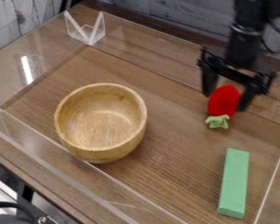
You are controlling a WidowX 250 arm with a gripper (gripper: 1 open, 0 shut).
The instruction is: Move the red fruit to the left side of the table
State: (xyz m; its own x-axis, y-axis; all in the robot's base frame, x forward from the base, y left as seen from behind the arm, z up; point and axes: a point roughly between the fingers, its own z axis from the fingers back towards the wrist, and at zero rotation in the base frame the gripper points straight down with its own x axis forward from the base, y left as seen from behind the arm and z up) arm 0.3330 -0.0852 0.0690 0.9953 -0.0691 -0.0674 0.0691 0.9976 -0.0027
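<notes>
The red fruit [223, 102], a small strawberry with a pale green stem end, lies on the right part of the brown wood-grain table [166, 83]. My black gripper [233, 87] hangs pointing down right over the fruit's upper end. Its fingers [208, 82] stand apart on either side of the fruit, open, and nothing is gripped. The gripper body does not hide the top edge of the fruit.
A round light wooden bowl [101, 121] sits left of centre. A flat green block [234, 182] lies near the front right. Low clear acrylic walls [84, 28] border the tabletop on all sides.
</notes>
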